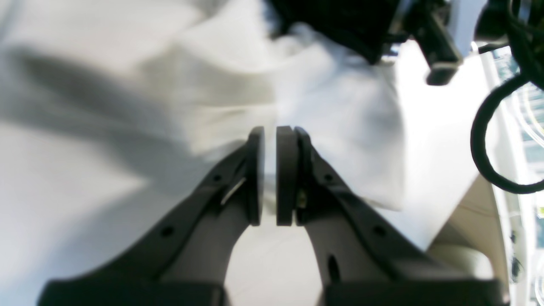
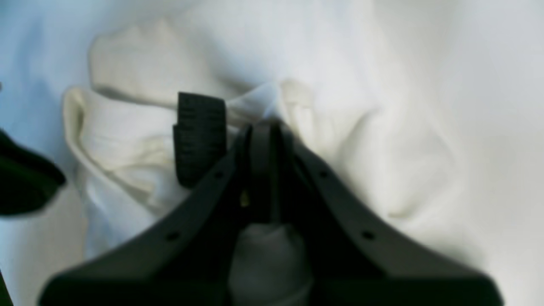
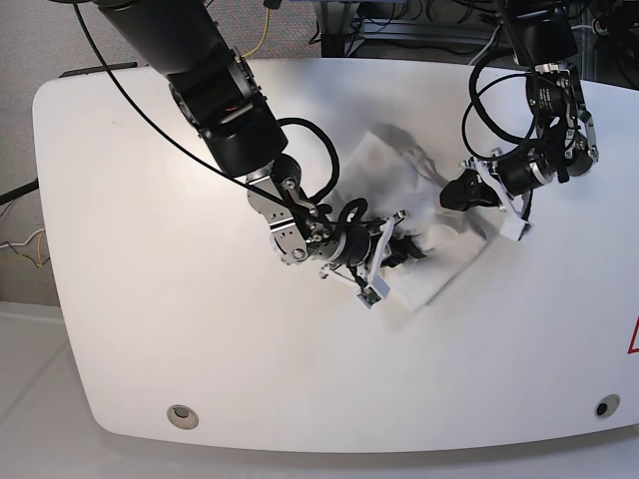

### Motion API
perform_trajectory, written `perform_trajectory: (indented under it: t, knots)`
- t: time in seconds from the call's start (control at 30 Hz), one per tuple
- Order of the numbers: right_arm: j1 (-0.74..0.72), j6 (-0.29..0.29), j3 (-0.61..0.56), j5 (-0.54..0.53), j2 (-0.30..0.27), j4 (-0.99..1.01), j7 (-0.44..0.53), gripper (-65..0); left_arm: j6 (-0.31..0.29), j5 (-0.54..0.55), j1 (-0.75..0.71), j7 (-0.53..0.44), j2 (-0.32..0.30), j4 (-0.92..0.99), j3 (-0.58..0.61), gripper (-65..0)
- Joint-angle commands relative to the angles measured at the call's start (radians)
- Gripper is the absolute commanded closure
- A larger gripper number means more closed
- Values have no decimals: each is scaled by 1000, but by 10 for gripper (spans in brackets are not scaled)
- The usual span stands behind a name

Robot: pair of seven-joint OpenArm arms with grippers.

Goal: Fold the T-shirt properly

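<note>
Fingers first: in the left wrist view the left gripper (image 1: 270, 176) has its fingers (image 1: 255, 174) nearly together with a thin sliver of white between the pads; looks shut on nothing, above the T-shirt (image 1: 340, 110), though blur makes that a judgement. Cloth lies below the fingers in loose slack folds, counter (image 1: 442, 140) showing beside it. Right wrist view: right gripper (image 2: 263, 140) fingers (image 2: 259, 148) pressed together, tips buried in a bunched fold of the shirt, seemingly clamped on it; small black tag (image 2: 199, 136) stands just beside the tips, so this is probably the collar area. Fabric around it is rumpled and rolled, not flat. Base view: T-shirt (image 3: 399, 185) lies crumpled near the middle of the white counter (image 3: 150, 299), between the two arms, right gripper (image 3: 394, 247) at its near edge, left gripper (image 3: 461, 192) at its far side. No chest print visible. Progress, judged: early or mid-fold, garment gathered in an irregular lump with no clean rectangle, no crisp creases. Left to do: spread, align edges, finish folds, smooth flat.
</note>
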State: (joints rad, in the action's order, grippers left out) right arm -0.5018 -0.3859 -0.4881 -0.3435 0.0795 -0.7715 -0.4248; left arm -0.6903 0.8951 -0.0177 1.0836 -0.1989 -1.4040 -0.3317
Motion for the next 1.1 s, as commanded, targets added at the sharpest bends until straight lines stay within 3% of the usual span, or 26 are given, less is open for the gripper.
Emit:
perform_trajectory:
  t: [0.0,0.17,0.4,0.67,1.07]
  knots:
    - [-1,55,-1,62,-25,5,-90,-29,-8,26,37,-20,-21,-13,-7,-30]
    - [25,95,-1,62,-54,5,-92,-29,-8,23,46,-20,-38,-13,-7,-30]
    - [48,106,2,62,-60,5,-92,-28,-8,23,57,-20,-41,-13,-8,-30]
    - [62,181,90,62,-70,5,-92,-28,-8,23,57,-20,-41,-13,-8,-30]
    - [62,199,203,71,-71,5,-115,-28,-8,23,58,-18,-26,-13,3,-30]
